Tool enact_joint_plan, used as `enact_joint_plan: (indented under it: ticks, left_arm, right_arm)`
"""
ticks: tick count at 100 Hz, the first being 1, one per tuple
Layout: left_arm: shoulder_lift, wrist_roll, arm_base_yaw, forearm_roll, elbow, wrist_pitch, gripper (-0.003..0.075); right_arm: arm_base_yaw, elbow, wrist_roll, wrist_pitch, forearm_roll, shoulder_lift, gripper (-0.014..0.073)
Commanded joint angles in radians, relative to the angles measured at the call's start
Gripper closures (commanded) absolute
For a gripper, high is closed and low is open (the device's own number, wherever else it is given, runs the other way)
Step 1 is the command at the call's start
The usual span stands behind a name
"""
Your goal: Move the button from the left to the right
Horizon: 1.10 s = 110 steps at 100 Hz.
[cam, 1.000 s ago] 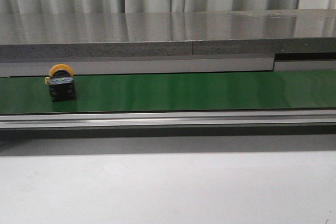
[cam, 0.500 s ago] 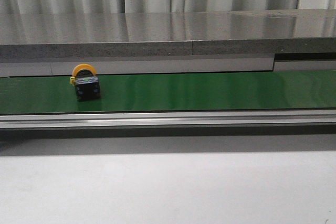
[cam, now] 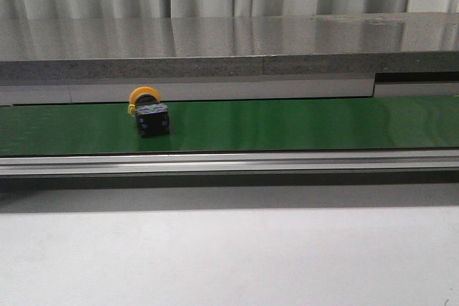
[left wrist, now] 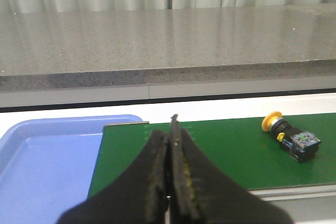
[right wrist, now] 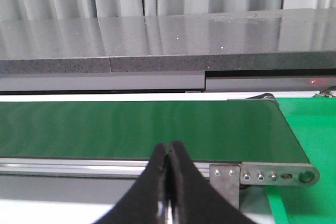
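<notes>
meanwhile the button (cam: 149, 115) has ridden further along the green conveyor belt (cam: 287, 125): a second ago it sat near the belt's left end, half a second ago a little further in, and now it lies about a third of the way across in the front view, on its side with the yellow head toward the grey ledge (cam: 215, 69) behind. neither arm has touched it, so the belt itself seems to be carrying it rightward, and the task is advancing with most of the belt's length yet to cover.

the left pincer (left wrist: 170, 169) has its jaws pressed together on nothing, held above the belt's left end beside a blue tray (left wrist: 47, 166), with the button (left wrist: 291, 136) well apart from it and drifting away. the right pincer (right wrist: 168, 182) is likewise closed and empty, poised near the belt's right end by the metal roller bracket (right wrist: 262, 174); the button does not show in its view yet. my guess is that the right arm will need to spread its jaws before the button arrives.
</notes>
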Motion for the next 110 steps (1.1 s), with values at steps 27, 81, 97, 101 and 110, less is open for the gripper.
enact_joint_plan:
  ticks: [27,81,97,101,110]
  left_arm:
    - [0.008,0.0,-0.008,-0.011,-0.026,-0.083,0.0741]
    - [0.008,0.0,-0.008,-0.011,-0.026,-0.083,0.0741]
    - [0.008,0.0,-0.008,-0.011,-0.026,-0.083,0.0741]
    - [0.008,0.0,-0.008,-0.011,-0.026,-0.083,0.0741]
    - [0.008,0.0,-0.008,-0.011,-0.026,-0.083,0.0741]
  right_arm:
    - [0.002,-0.081,0.002,-0.056,-0.01,-0.002,0.066]
    - [0.002,-0.607,0.002,0.33,-0.009,0.541,0.066]
    - [0.002,-0.774,0.002,0.529,-0.003,0.758,0.066]
    - [0.002,-0.806,0.002,0.556,-0.002,0.81,0.066]
    - [0.002,-0.874,0.002,0.606,0.004,0.905,0.066]
